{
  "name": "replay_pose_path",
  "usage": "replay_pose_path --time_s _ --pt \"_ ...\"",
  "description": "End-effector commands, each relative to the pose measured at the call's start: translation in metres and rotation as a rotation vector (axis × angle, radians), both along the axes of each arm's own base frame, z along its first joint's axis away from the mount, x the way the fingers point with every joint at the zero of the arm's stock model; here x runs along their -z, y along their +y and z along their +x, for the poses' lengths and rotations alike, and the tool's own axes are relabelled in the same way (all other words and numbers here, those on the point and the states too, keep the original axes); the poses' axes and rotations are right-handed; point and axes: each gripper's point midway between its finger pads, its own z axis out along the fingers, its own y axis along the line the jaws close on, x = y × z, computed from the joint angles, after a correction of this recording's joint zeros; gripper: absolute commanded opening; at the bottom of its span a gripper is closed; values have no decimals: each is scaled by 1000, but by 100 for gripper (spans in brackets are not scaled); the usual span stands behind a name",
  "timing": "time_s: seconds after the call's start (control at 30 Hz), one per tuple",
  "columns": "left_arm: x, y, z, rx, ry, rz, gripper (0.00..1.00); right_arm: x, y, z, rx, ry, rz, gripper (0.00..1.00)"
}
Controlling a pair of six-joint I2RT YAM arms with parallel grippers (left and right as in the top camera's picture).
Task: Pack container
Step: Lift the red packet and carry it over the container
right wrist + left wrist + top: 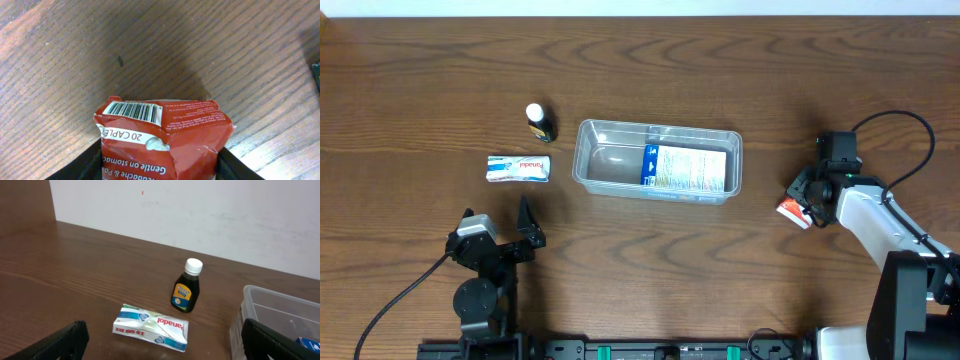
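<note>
Overhead: container (610,160) lies well left of right fingers (802,188) pinching red packet (790,211).

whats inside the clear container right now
One blue-and-white box lies flat in the right part of the container; the left part shows bare clear floor. Whatever might sit beneath the box is covered by it.

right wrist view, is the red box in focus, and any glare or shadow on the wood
Right wrist: the red box is sharp, barcode and print readable; a dark shadow lies on the table just beyond it, pale glare at lower right. Left wrist: the bottle is crisp. Overhead: even light, faint shine on the container rim.
</note>
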Motion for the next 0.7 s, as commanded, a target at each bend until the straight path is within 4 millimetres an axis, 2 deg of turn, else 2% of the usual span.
replay_pose_path --time_s 0.0,0.1,0.2,0.37,0.53,0.6,0.67 --pt "17 3 -1 -14 51 13 98 -2 4 0 -63 3 8 52" --pt "17 3 -1 -14 51 13 98 -23 26 16 -159 -74 103 50" --pt "17 3 -1 -14 51 13 98 -55 48 32 -248 -185 199 47" --pt "17 3 -1 -14 51 13 98 -126 77 50 -372 -422 315 44" --pt "17 3 -1 -14 51 13 98 -198 97 52 -455 -655 382 44" --pt "17 3 -1 -14 51 13 98 -227 110 49 -496 -748 417 44" --pt "17 3 -1 -14 51 13 98 -248 126 48 -535 -816 443 44"
